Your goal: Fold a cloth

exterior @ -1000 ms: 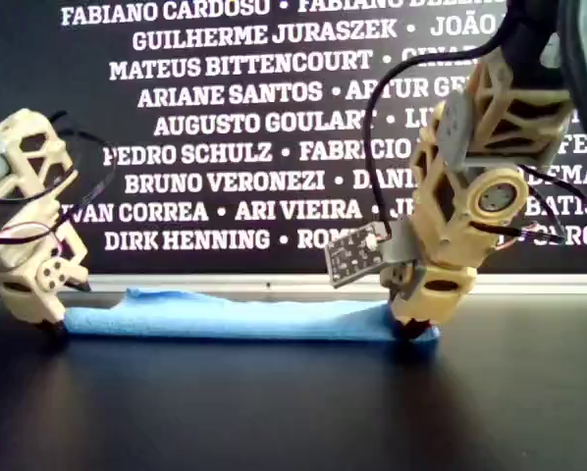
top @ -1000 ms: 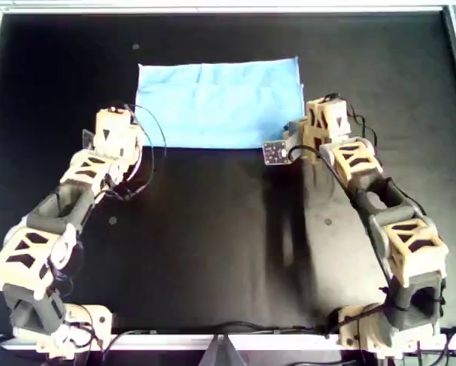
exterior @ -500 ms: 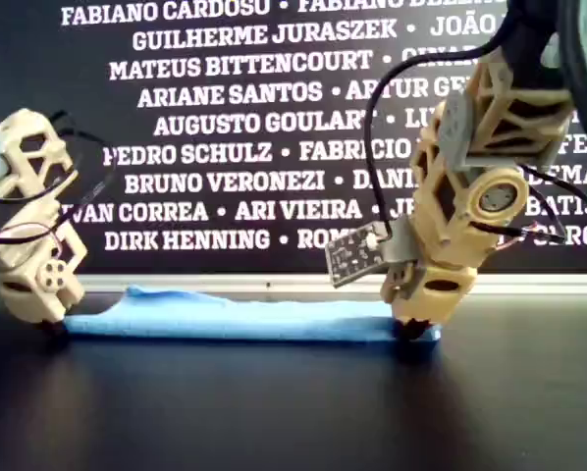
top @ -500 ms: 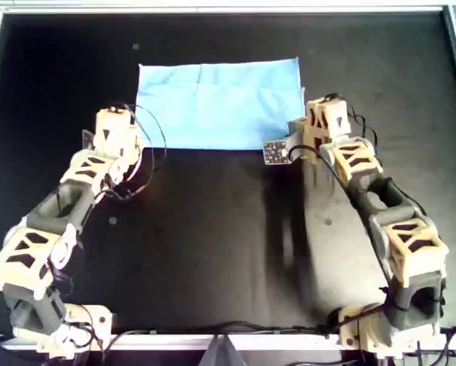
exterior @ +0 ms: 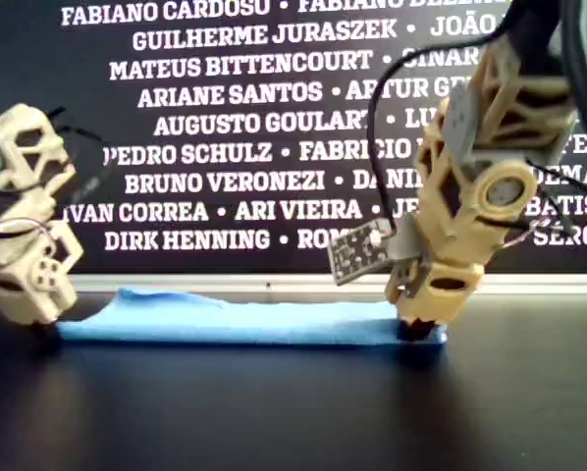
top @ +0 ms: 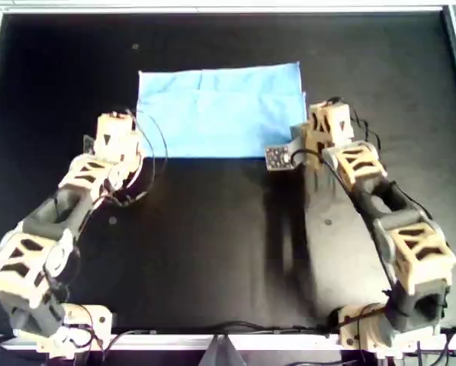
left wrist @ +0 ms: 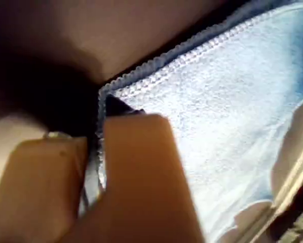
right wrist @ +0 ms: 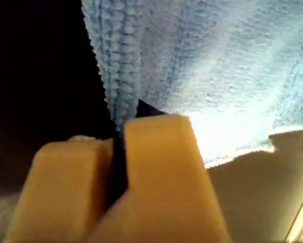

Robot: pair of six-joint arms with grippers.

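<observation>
The light-blue cloth [top: 220, 110] lies flat as a wide rectangle on the black table, toward the far side. It shows as a low blue strip in the exterior view [exterior: 235, 320]. One arm [top: 115, 137] stands at its near corner on the overhead view's left, another arm [top: 327, 130] at its near corner on the right. The wrist views do not show which arm is which. My first gripper [left wrist: 98, 147] is shut on a hemmed, doubled corner of the cloth [left wrist: 227, 116]. My second gripper [right wrist: 120, 136] is shut on a thick hemmed edge of the cloth [right wrist: 232, 61].
The black table has a metal rim [top: 213, 9] around it. A small circuit board [top: 277, 157] sticks out from the arm on the overhead view's right, beside the cloth's corner. A wall of white names [exterior: 225, 128] stands behind the table.
Both arms have drawn back a little toward the table's near side, and the cloth has slid the same way with them. Its shape has stayed the same.
</observation>
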